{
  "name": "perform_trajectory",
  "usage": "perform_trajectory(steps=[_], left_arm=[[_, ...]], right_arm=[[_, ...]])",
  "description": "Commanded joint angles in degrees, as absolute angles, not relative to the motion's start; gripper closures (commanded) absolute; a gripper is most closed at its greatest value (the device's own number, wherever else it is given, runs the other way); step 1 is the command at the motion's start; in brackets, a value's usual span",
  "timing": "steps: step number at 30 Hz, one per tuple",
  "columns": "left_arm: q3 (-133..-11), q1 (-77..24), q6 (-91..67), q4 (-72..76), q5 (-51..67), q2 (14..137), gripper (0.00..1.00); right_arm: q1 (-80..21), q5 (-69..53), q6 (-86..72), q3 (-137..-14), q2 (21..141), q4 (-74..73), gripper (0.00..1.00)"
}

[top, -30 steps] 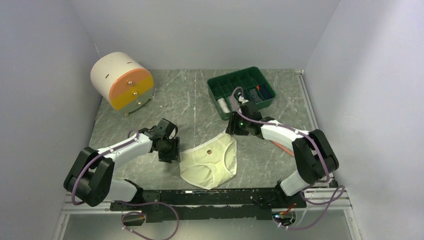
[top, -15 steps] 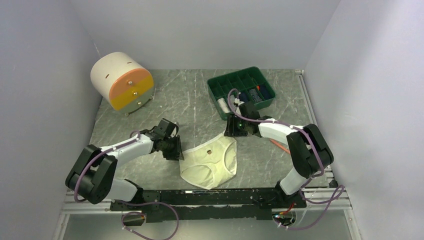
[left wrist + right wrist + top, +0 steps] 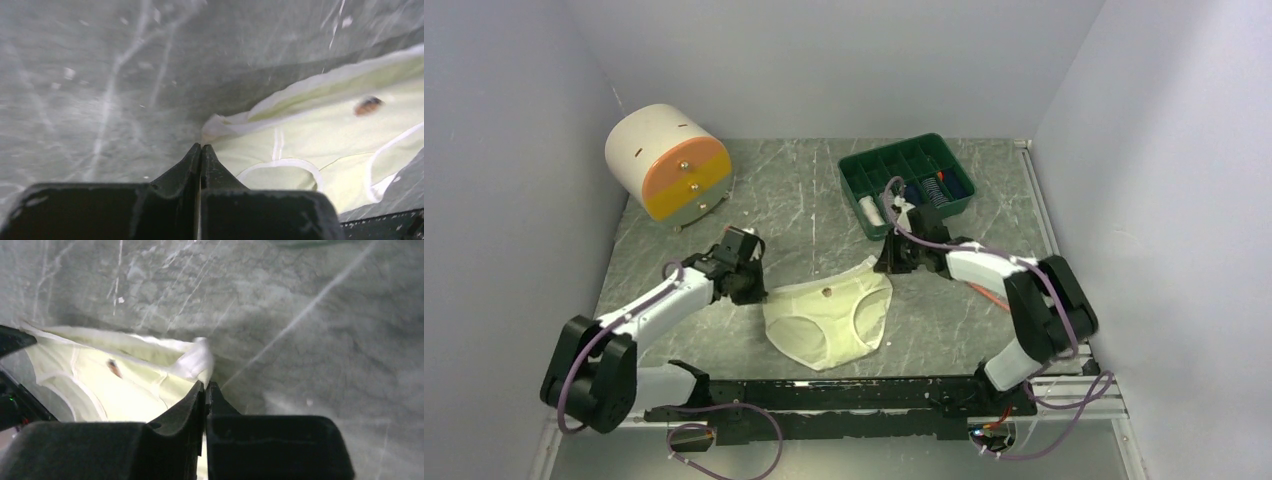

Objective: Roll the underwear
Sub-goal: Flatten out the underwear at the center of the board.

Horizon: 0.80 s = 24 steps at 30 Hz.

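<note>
Presently the cream-white underwear (image 3: pixel 829 320) lies spread on the grey marbled table (image 3: pixel 794 200), between the two arms, waistband toward the far side and leg openings toward the arm bases. The left gripper (image 3: pixel 749 290) sits at the waistband's left corner; the left wrist view shows its jaws pressed together with the cloth's corner caught at their tips (image 3: pixel 200 146). The right gripper (image 3: pixel 889 262) sits at the opposite corner, jaws likewise closed on a bunched bit of waistband (image 3: pixel 205 385). A small brown mark (image 3: pixel 827 293) shows near the middle of the waistband. A green compartment tray (image 3: pixel 904 145) stands beyond the right gripper, and a white-and-orange drum-shaped drawer unit (image 3: pixel 669 160) at far left.
</note>
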<state>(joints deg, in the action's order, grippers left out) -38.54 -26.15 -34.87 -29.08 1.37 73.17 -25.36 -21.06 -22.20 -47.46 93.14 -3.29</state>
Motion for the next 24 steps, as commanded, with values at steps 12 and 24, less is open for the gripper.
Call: perform_trajectory(steps=[12, 24], left_arm=[[-46.89, -21.20, -27.60, -32.08, 0.09, 80.74, 0.95], [-46.32, -20.00, -26.59, -31.74, -0.53, 81.38, 0.95]], right_arm=[[-24.94, -17.38, -29.01, -38.51, 81.42, 6.40, 0.53], [-35.07, 2.09, -28.13, -48.34, 93.36, 2.03, 0.53]])
